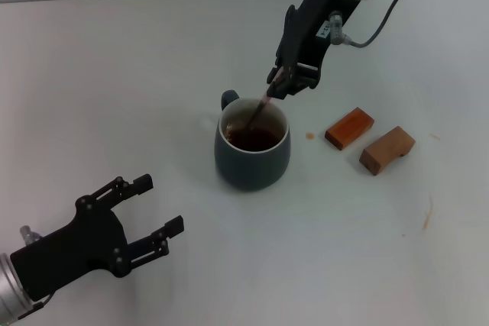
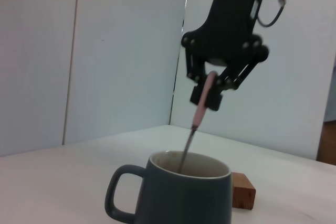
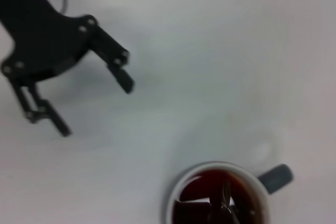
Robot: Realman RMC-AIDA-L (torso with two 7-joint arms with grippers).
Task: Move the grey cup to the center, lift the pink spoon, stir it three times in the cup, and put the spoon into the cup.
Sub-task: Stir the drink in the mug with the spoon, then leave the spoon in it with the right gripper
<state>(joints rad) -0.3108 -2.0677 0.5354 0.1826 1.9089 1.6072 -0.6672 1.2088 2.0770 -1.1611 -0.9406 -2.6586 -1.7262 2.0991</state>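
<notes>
Right claw (image 1: 284, 82) pinches the pink spoon (image 1: 258, 109) by its handle, directly above the grey cup (image 1: 253, 154) mid-counter; the bowl looks dipped in the liquid. Stir in small circles, clear of the rim. Left claw (image 1: 157, 208) waits wide, well apart
</notes>
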